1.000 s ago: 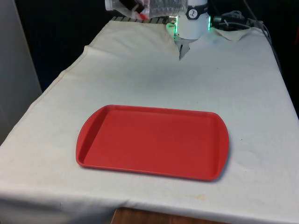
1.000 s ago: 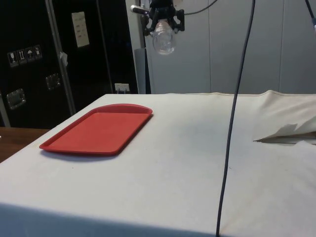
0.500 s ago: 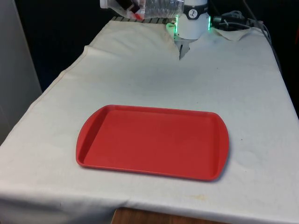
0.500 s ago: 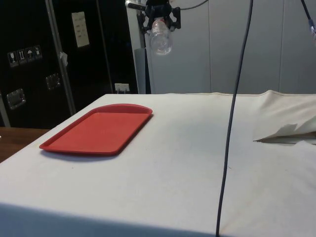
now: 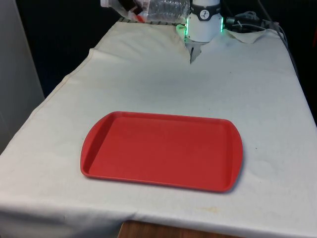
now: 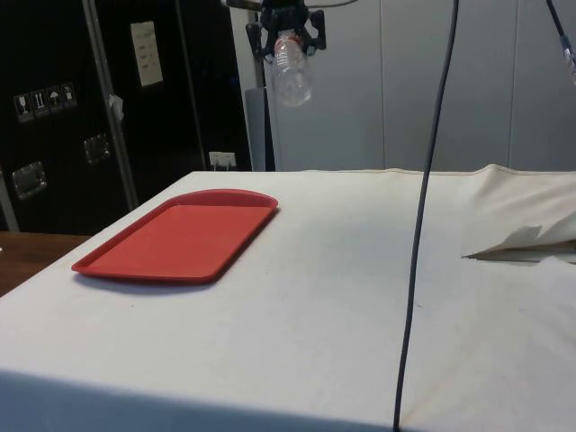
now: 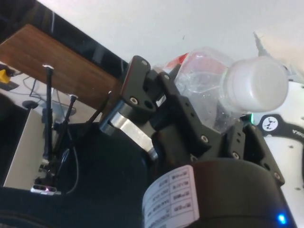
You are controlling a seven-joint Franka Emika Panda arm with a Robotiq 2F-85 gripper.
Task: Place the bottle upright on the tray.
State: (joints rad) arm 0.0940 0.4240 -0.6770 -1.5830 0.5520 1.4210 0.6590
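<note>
Your black two-finger gripper (image 6: 286,27) is clamped on the clear plastic bottle with a white cap (image 6: 292,74), holding it high in the air, well above the table with the white cloth (image 6: 360,270). In the side view the bottle hangs tilted below the gripper, neck end up between the fingers and base lowest. In the front view the bottle (image 5: 166,10) lies roughly sideways at the far end of the table, with a bit of red label towards the front view's left. In the wrist view you see the white cap (image 7: 256,84) close up, the crinkled clear body (image 7: 204,90) squeezed between the black fingers (image 7: 142,90), and the gripper (image 7: 190,102) closed around it.

The flat red plastic tray with rounded corners (image 5: 161,151) sits on the cloth near the table's front edge, nothing on it. The bottle is well apart from the tray, not over it. A dark cable (image 6: 427,198) hangs down across the side view.
</note>
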